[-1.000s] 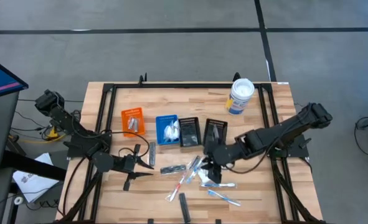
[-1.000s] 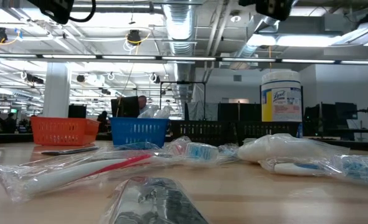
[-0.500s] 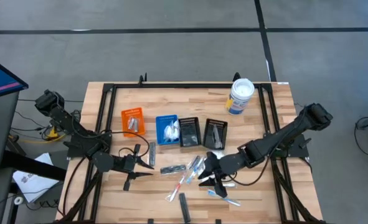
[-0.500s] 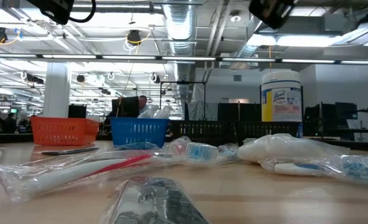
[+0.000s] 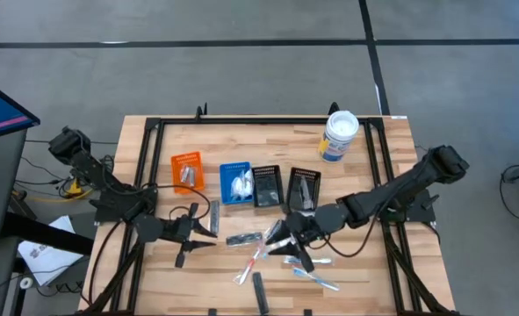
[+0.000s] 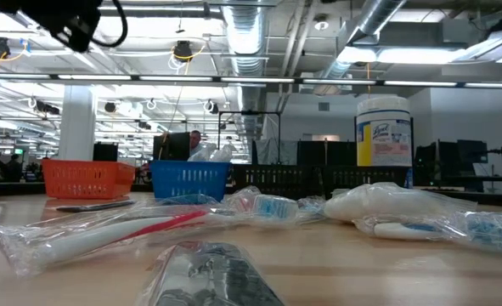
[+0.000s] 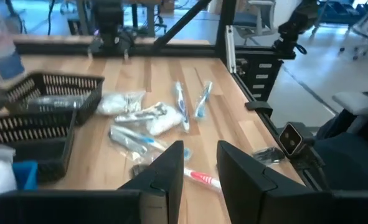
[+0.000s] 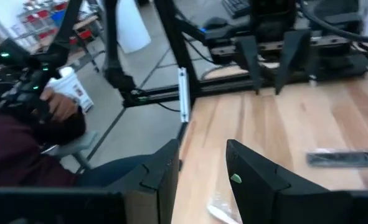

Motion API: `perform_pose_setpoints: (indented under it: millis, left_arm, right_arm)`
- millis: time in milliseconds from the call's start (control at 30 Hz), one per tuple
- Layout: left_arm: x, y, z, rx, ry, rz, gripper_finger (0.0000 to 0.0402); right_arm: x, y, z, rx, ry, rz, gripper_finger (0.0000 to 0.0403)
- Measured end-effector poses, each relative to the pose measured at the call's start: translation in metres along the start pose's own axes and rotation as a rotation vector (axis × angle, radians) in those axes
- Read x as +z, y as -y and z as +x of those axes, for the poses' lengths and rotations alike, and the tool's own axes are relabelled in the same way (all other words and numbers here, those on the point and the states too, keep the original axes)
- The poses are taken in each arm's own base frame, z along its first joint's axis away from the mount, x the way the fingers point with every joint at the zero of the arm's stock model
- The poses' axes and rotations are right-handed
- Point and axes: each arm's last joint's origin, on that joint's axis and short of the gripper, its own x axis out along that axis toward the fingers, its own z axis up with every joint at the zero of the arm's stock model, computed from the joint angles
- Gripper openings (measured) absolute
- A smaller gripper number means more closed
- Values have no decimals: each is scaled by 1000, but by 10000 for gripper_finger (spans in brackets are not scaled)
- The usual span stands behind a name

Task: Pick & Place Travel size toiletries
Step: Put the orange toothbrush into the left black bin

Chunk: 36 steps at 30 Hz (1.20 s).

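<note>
two dark arms over slatted wooden table. right gripper high above scattered pile of clear-wrapped sticks and silvery sachets at front centre, fingers parted with visible gap, nothing between them. left gripper at front left, fingers slightly apart, empty, beside grey flat packet. orange bin, blue bin, two black bins in row behind pile. white tub at back right.

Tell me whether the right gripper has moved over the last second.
Yes. In the high view the right gripper has shifted from just below the right black bin toward the table's front and left, over the loose toiletries.
</note>
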Motion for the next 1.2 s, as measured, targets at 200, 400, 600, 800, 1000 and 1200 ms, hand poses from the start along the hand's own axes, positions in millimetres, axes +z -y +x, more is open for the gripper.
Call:
perform_pose_setpoints:
  millis: [200,400,600,800,1000,1200]
  left_arm:
    - [-13,-8,3,-99,-80,-122,90]
    - [-23,-7,1,-156,-125,-159,90]
    - [-26,-9,0,-155,-87,-173,90]
    - [-26,-11,1,-146,-81,-170,90]
    - [-25,-11,1,-144,-80,-169,90]
    - [-25,-11,1,-144,-80,-162,90]
  right_arm:
    - [-13,29,15,-100,-85,100,127]
    - [-48,48,54,-1,-138,109,127]
    - [-83,63,90,-5,-204,156,127]
    - [-113,73,129,-36,-340,289,117]
    - [-107,74,146,-75,-402,291,51]
    - [-109,74,141,-175,-600,302,13]
